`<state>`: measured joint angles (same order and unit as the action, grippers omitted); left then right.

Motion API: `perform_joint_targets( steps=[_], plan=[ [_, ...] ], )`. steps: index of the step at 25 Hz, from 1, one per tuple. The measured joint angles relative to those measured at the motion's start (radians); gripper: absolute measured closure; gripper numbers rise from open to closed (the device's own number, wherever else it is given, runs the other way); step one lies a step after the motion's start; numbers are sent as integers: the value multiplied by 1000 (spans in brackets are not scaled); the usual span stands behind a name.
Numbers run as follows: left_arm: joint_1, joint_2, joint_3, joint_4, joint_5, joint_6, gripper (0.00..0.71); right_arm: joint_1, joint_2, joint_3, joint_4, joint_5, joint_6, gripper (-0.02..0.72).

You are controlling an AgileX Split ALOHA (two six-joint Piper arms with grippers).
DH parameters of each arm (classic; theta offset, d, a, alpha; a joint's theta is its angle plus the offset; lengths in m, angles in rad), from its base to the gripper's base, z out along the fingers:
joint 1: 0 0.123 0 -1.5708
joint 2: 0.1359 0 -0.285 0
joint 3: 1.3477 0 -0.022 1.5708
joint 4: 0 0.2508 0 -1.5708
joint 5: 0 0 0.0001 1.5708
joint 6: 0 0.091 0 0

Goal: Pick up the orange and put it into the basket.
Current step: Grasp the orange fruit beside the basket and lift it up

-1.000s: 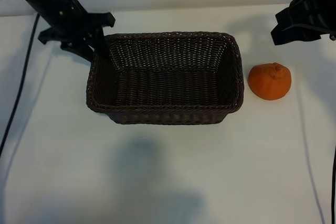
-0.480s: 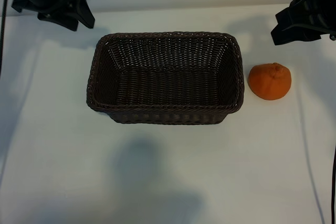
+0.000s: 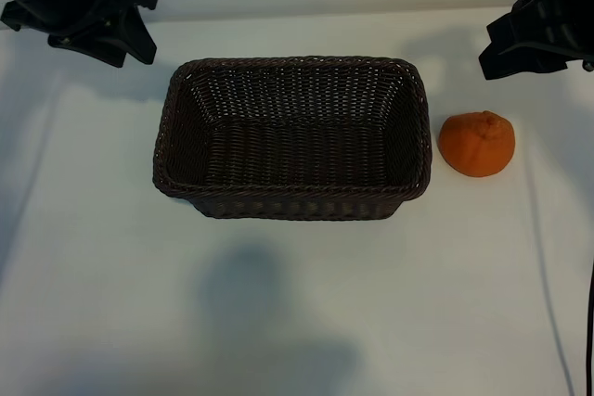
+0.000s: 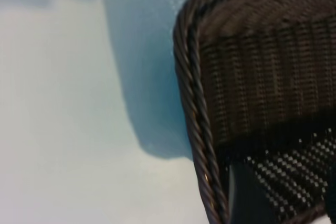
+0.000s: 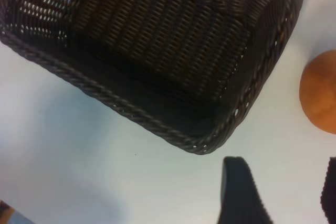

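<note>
The orange lies on the white table just right of the dark brown wicker basket, apart from its rim. The basket holds nothing. My left gripper hovers beyond the basket's far left corner, open and holding nothing. In the left wrist view the basket's braided corner fills the right half of the frame, with one dark finger over the weave. My right gripper hangs open above the table behind the orange. The right wrist view shows the orange beside the basket corner, with one finger over bare table.
White tabletop stretches in front of the basket and carries a soft shadow. A black cable runs down the right edge.
My left gripper has drawn back from the basket's far left corner, up and to the left. The basket, the orange and the right arm have not moved.
</note>
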<state>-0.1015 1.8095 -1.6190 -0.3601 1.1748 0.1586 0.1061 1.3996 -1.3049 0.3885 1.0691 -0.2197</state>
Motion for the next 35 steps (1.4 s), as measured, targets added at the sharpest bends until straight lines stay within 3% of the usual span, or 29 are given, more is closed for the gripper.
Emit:
perform_joint_targets(
  steps=[6, 12, 35],
  plan=[
    [0, -128, 148, -89, 0, 102, 301, 0, 0, 0, 0, -5, 0, 312],
    [0, -156, 248, -137, 0, 160, 301, 0, 0, 0, 0, -7, 0, 312],
    [0, -157, 256, -137, 0, 165, 301, 0, 0, 0, 0, -10, 0, 312]
  ],
)
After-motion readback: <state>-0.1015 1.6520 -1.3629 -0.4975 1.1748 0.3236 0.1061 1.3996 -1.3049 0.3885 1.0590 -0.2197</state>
